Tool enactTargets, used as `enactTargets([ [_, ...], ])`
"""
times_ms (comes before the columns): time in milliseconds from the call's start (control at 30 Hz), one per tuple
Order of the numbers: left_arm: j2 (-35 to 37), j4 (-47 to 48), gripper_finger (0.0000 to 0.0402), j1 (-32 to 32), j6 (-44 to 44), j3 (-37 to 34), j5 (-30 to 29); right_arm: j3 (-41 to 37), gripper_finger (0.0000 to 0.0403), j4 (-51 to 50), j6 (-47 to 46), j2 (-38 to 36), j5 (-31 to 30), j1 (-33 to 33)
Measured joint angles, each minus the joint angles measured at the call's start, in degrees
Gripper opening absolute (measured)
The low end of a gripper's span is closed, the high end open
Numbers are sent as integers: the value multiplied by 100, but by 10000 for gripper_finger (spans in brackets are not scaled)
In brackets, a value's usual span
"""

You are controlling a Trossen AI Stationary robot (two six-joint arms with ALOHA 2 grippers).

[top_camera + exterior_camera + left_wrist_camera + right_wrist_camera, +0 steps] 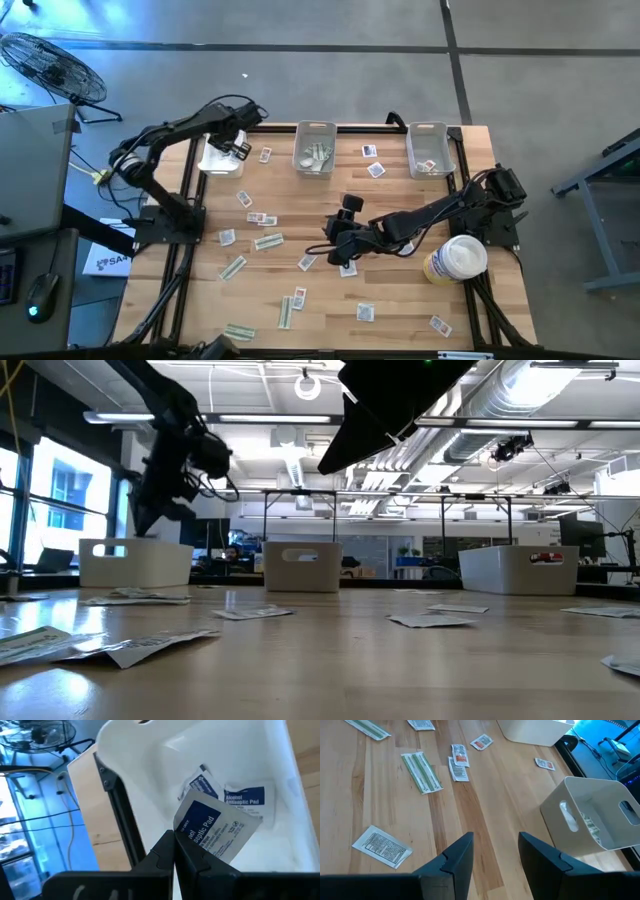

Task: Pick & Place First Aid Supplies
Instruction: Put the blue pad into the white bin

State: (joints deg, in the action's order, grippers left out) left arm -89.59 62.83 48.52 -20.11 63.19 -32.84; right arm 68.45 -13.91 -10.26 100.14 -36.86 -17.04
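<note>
- High view: The left gripper (pixel 238 147) hangs over the left bin (pixel 208 162) at the far left corner of the table (pixel 330 320). The right gripper (pixel 336 240) hovers above the table's middle, with loose packets near it, such as the white packet (pixel 307 262) just beside it. A big round tub (pixel 457 259) stands beside the right arm's base; a wide sweep of that arm could knock it. The middle bin (pixel 315 147) and right bin (pixel 430 148) line the far edge.
- Low view: The left gripper (pixel 160 500) is raised above the left bin (pixel 135 563). Packets lie flat on the table; a flat packet gives the fingers little to catch, so a pick may slide it instead of lifting it.
- Left wrist view: The left gripper (pixel 174 851) is clamped on a blue-marked antiseptic packet (pixel 212 831), held by one corner above the bin's inside (pixel 150 780), where two similar packets (pixel 245 800) already lie. Risk: the packet may cling to a finger on release, or drift onto the rim.
- Right wrist view: The right gripper (pixel 495 857) is spread and empty, over bare wood. A printed white packet (pixel 382 846) lies nearest; green strips (pixel 421 771) lie farther off. The middle bin (pixel 592 815) stands close by, apparently holding some contents; a careless approach could bump its wall.
</note>
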Motion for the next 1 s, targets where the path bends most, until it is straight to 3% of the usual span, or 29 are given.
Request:
enactTargets([
  [267,-589,-69,1,78,56,-1,-28,0,149,-2,-17,0,11,0],
  [467,-642,-20,5,60,183,-5,-56,1,149,2,-22,7,41,0],
  [767,-622,571,109,60,302,68,117,4,149,155,3,191,292,0],
  [1000,218,1182,163,-408,306,248,535,4,149,203,133,201,230,28],
])
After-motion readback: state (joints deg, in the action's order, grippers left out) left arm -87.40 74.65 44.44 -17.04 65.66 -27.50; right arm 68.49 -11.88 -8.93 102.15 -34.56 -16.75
